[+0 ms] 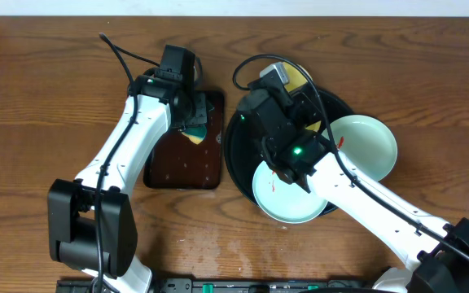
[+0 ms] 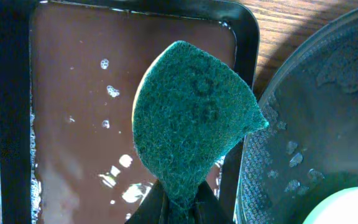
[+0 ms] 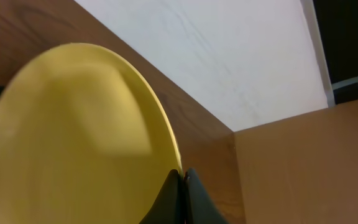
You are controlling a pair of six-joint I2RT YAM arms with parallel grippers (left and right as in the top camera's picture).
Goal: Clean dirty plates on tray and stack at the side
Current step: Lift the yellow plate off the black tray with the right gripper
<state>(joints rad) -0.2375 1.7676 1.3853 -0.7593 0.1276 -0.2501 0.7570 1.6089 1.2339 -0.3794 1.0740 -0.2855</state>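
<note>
My right gripper is shut on the rim of the pale yellow plate, lifted and tilted over the back of the round black tray; overhead only a yellow sliver shows behind the arm. Two pale mint-white plates lie on the tray: one at the front with a red smear, one at the right. My left gripper is shut on a green scouring sponge, held over the brown rectangular tray's right edge, beside the black tray.
The dark brown rectangular tray holds wet soapy film left of the black tray. Bare wood tabletop lies at the left and front. A pale wall and a brown box show behind the table.
</note>
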